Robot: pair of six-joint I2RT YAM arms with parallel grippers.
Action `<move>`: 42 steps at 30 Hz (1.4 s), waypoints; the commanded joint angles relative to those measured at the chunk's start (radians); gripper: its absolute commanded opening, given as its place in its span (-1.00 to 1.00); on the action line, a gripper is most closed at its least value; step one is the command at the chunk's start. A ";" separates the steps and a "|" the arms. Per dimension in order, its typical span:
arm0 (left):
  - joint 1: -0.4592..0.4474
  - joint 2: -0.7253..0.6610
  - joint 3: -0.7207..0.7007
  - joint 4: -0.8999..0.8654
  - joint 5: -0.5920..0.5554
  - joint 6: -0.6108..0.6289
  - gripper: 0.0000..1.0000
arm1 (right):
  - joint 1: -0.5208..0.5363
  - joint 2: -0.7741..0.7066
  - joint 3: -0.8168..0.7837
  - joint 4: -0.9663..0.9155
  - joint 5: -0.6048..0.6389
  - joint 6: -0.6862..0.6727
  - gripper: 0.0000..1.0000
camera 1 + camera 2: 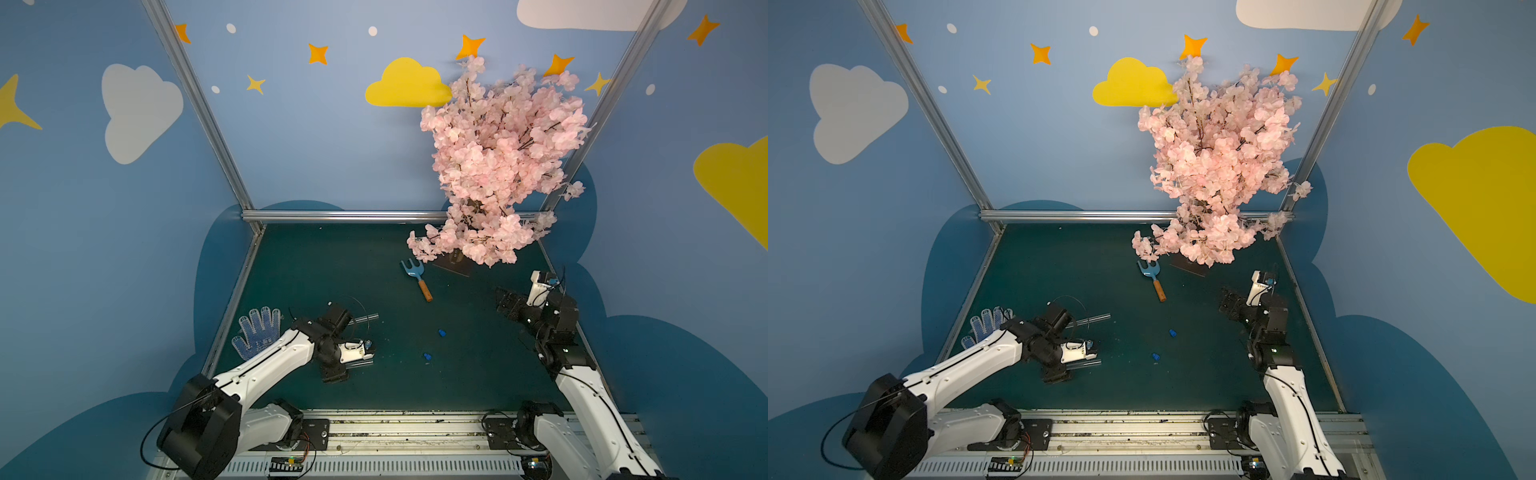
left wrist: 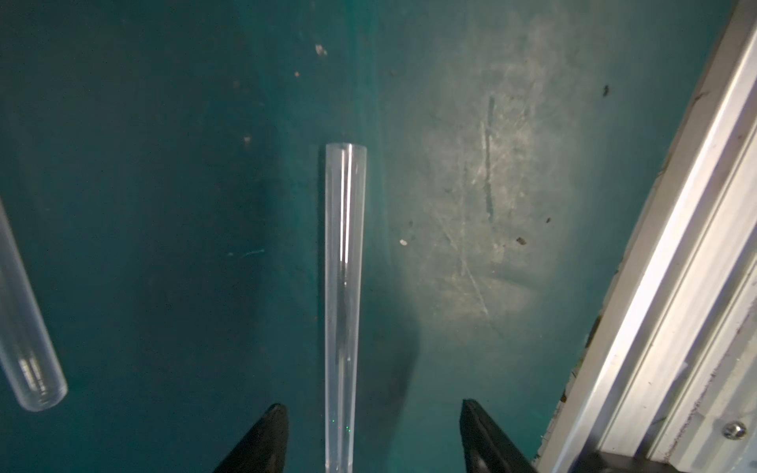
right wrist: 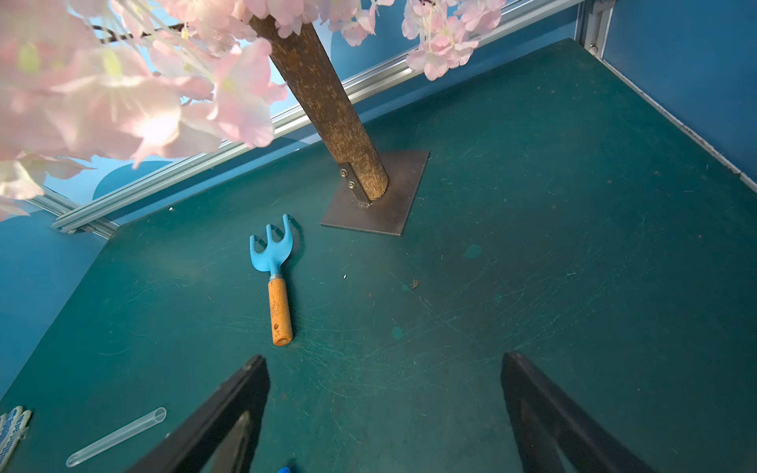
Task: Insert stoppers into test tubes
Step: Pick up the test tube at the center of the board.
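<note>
Two clear test tubes lie on the green table at the left: the far one (image 1: 365, 318) (image 1: 1096, 319) and the near one (image 1: 359, 364) (image 1: 1088, 365). My left gripper (image 2: 372, 407) is open and straddles the near tube (image 2: 342, 266), which lies closer to one finger with a gap on both sides. The far tube (image 2: 24, 327) lies off to the side. Two small blue stoppers (image 1: 441, 332) (image 1: 427, 356) rest mid-table. My right gripper (image 3: 385, 358) (image 1: 503, 301) hangs open and empty at the right, away from them.
A light-blue garden fork with an orange handle (image 1: 417, 278) (image 3: 272, 278) lies at mid-back. A pink blossom tree (image 1: 498, 166) on a metal base plate (image 3: 393, 196) stands at back right. A dotted glove (image 1: 255, 332) lies at far left. An aluminium rail (image 2: 655, 286) runs beside the left gripper.
</note>
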 commanded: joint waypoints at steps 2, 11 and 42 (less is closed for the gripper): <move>-0.011 0.033 0.005 0.023 -0.045 0.039 0.34 | 0.005 -0.031 0.000 0.000 0.019 -0.013 0.79; -0.024 0.157 0.022 0.084 -0.108 0.066 0.21 | 0.004 -0.036 -0.006 0.000 0.017 -0.012 0.79; -0.039 0.071 0.010 0.132 -0.064 0.034 -0.82 | 0.006 -0.031 0.065 -0.155 -0.140 0.020 0.79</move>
